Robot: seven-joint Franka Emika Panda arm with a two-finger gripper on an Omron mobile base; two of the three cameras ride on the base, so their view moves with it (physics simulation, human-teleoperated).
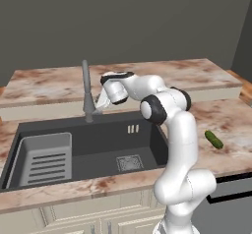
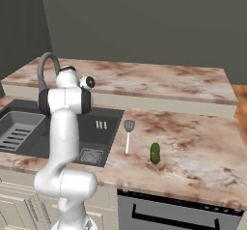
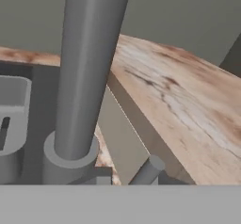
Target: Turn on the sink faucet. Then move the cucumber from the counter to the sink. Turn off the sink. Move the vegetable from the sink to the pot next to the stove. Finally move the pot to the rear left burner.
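Note:
The sink faucet [image 1: 86, 88] rises as a tall grey spout behind the sink [image 1: 98, 142] and curves over at its top [image 2: 46, 64]. My gripper [image 1: 100, 106] sits low beside the faucet's base, on its right. Up close, the hand view has the spout [image 3: 89, 68] and the thin side lever [image 3: 148, 170] just ahead of the hand; my fingertips are hidden, so their spacing is unclear. The cucumber [image 1: 213, 139] lies on the counter [image 1: 231, 125] right of the sink, far from the gripper, and appears again [image 2: 155, 152]. The pot and stove are out of view.
A ribbed rack insert [image 1: 47, 159] fills the sink's left part, with a square drain grate [image 1: 129, 162] in the right part. A slotted metal spatula [image 2: 128, 135] lies between sink and cucumber. A raised counter ledge [image 2: 159, 86] runs behind. A dark appliance front [image 2: 183, 209] sits below the counter.

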